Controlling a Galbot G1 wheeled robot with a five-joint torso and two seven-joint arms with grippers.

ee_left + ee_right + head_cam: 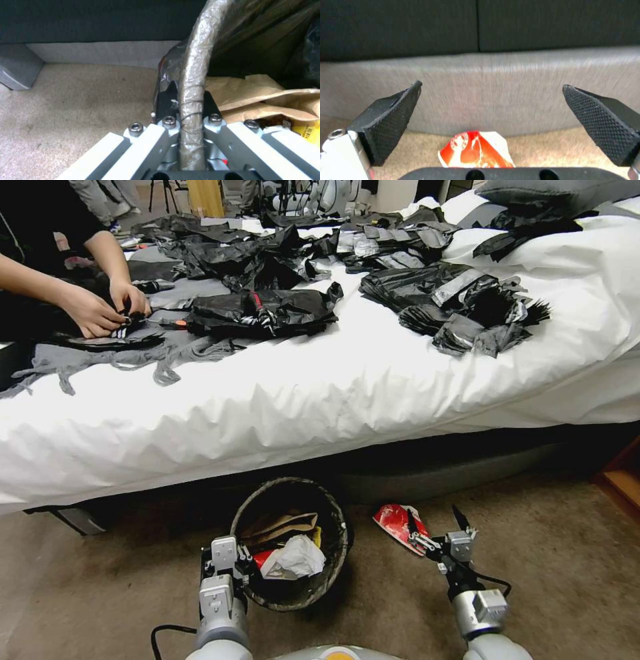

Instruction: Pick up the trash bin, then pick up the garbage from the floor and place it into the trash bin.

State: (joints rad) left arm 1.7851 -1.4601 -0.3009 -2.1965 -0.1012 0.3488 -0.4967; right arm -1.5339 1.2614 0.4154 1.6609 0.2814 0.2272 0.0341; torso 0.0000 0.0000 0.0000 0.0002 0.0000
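Left hand (186, 105): fingers clamped on the bag-wrapped rim of the trash bin (333, 513), left side. Bin stands on the carpeted floor (547, 553) just before the bed (333, 393); liner dark. Contents: tan paper bag (283, 527), white tissue (297, 559), red scrap, yellow wrapper (308, 132). Right hand (437, 527): fingers spread wide, held low over the floor, nothing between them. Red-and-white wrapper (395, 521): on the carpet just right of the bin, lying by the right hand's fingertips near the bed base.
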